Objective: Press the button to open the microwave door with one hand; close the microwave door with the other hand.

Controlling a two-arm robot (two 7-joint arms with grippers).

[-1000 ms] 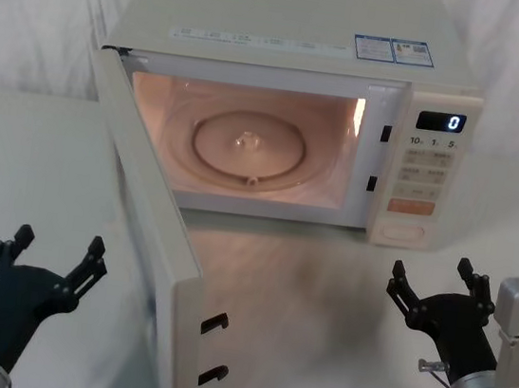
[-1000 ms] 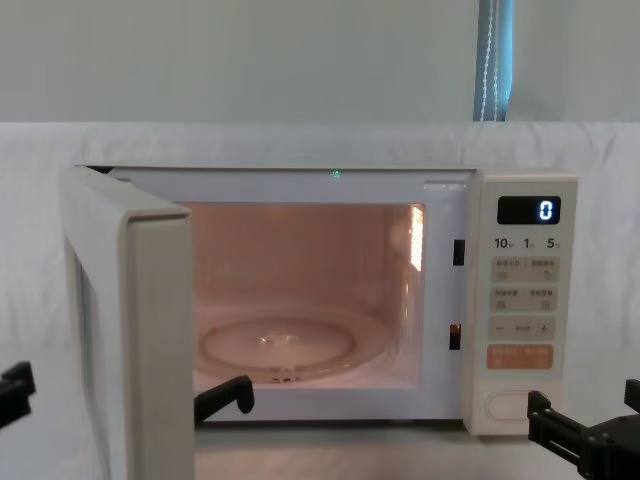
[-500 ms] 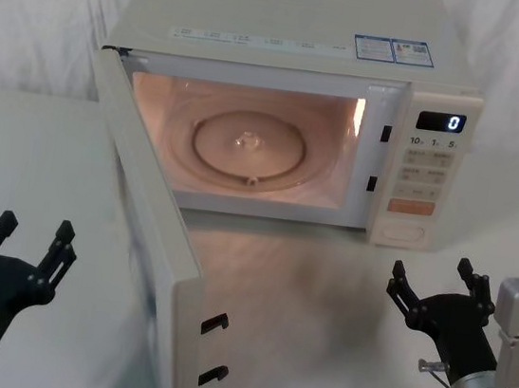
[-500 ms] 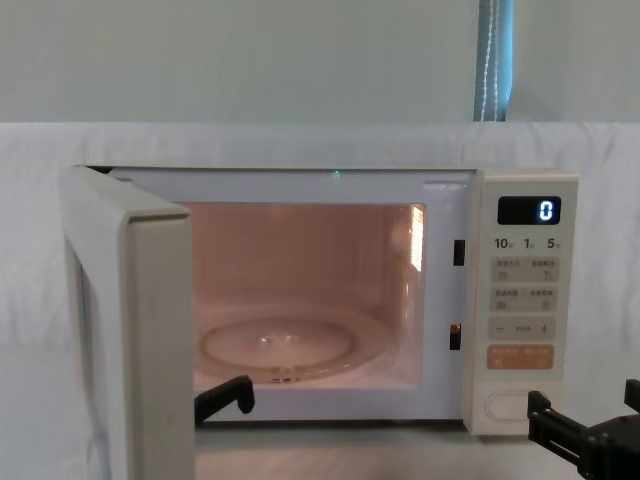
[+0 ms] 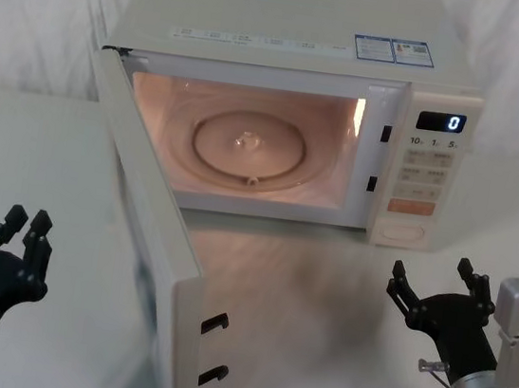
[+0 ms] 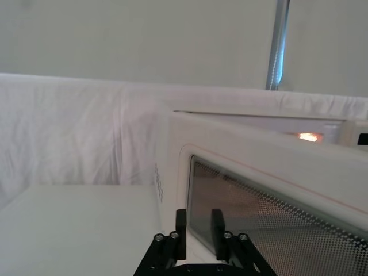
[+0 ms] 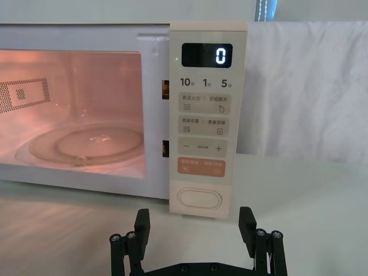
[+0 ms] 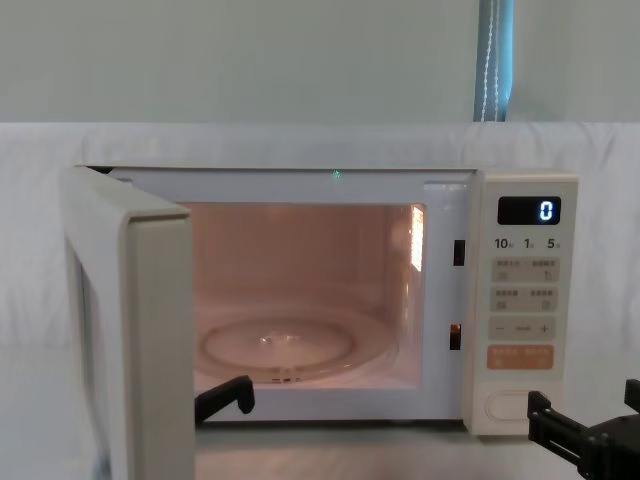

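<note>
Moved left and slightly up over the last second, left gripper (image 5: 26,224), fingers pinched nearly together instead of spread wide, gripping nothing. No change anywhere else.

Microwave door (image 5: 149,266) swung wide on its left hinge, standing out towards the robot, latch hooks showing on the free edge, cavity lit and turntable (image 5: 247,145) bare. So, opening half looking done; closing half not yet begun.

Button (image 5: 400,233) at the foot of the control panel, untouched at present, just under the orange key. Seen square-on from the right wrist, button (image 7: 199,198) straight ahead and a little above the fingers.

Right gripper (image 5: 431,271) parked near the table's front edge, below and in front of the panel, fingers spread apart and empty, well clear of the button. Probably finished with its press.

Left gripper (image 6: 199,230) sitting on the outer side of the door, wrist view looking along the mesh window. Sensible spot for a push: closed fingers making one blunt pad against the panel. Not touching yet, as far as can be told.

Likely next: sweep rightwards against the outer face, far from the hinge.
</note>
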